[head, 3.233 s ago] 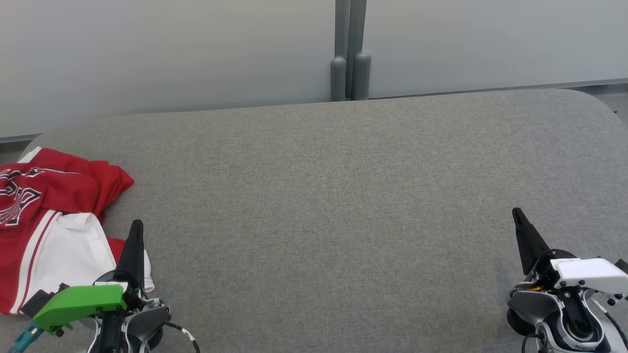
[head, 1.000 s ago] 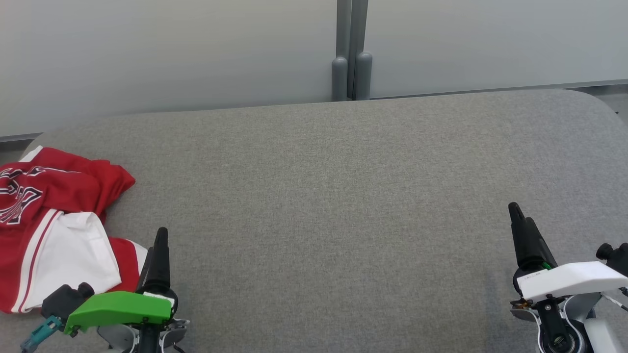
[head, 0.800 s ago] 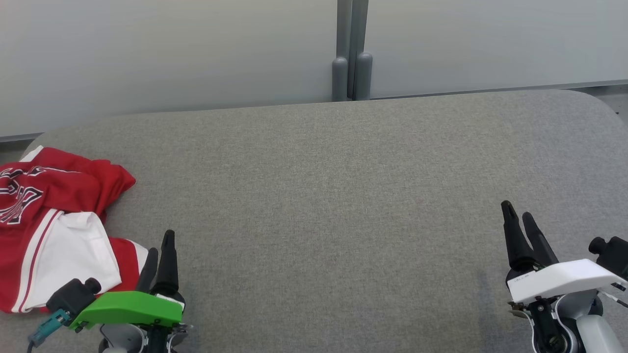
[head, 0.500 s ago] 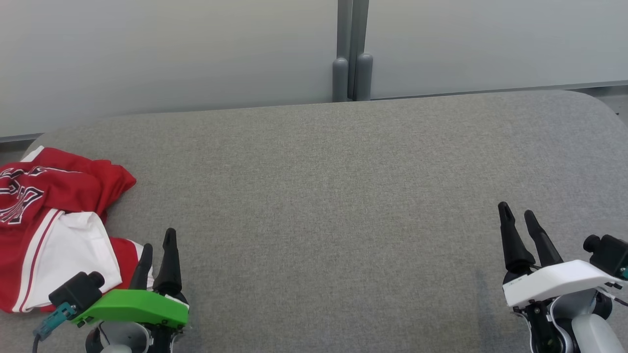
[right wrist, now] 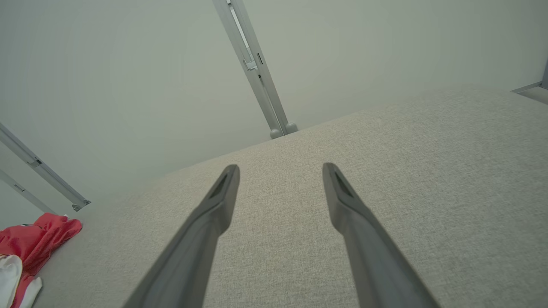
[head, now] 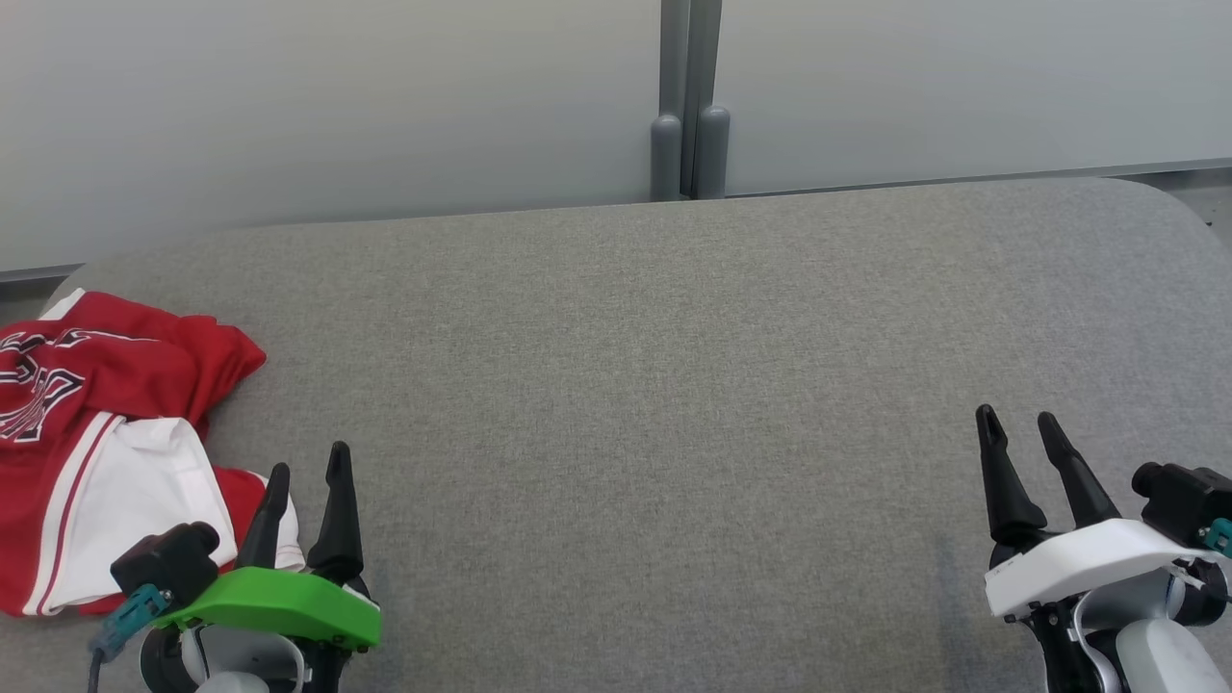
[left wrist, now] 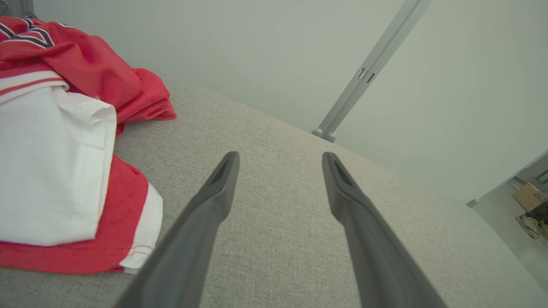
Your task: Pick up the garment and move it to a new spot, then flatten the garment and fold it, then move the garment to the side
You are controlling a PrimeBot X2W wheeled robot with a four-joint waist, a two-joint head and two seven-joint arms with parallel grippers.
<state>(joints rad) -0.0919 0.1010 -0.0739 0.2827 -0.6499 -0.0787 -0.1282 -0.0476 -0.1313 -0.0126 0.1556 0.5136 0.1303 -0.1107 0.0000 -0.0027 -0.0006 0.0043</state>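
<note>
- The left claw [head: 308, 460] sits at the lower left, its two dark fingers [head: 337, 520] parted, empty, pointing up the head view; a green cover [head: 279, 606] caps its wrist.
- The right claw [head: 1014, 416], lower right, stands equally spread and empty below a white cover [head: 1088, 563].

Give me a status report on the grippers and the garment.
Left gripper open, empty, beside garment. Right gripper open, empty. Garment crumpled, left end of table. Nothing in the way.

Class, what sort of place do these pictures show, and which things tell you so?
Probably an indoor robot test room or lab: a wide grey fabric-covered table, plain pale partition panels joined by a grey post, and one crumpled red-and-white garment.
</note>
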